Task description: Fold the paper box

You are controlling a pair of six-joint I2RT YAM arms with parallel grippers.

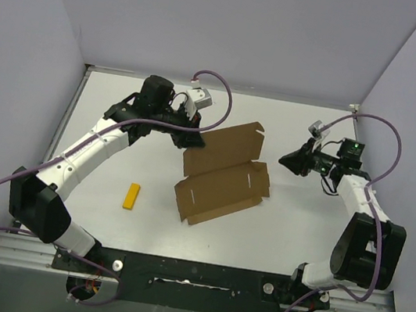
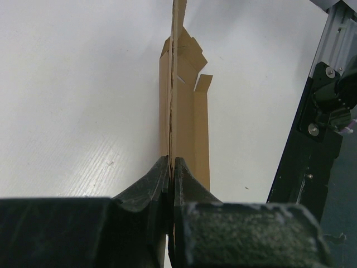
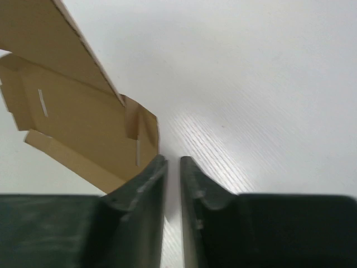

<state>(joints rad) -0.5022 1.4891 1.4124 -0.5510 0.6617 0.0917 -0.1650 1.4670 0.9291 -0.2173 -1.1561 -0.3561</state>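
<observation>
The brown paper box point(image 1: 224, 178) lies half unfolded in the middle of the table, its far panel raised at an angle. My left gripper point(image 1: 193, 132) is shut on the far left edge of that raised panel. In the left wrist view the cardboard point(image 2: 187, 111) runs edge-on away from the clamped fingers of my left gripper point(image 2: 171, 161). My right gripper point(image 1: 284, 162) hovers just to the right of the box, apart from it. Its jaws stand a narrow gap apart with only bare table between them, and the right wrist view has the box point(image 3: 78, 128) to the left of my right gripper point(image 3: 173, 159).
A small yellow bar point(image 1: 132, 196) lies on the white table point(image 1: 291, 232) to the left of the box. Grey walls close in the table at the back and on both sides. The black base rail point(image 1: 189, 276) runs along the near edge.
</observation>
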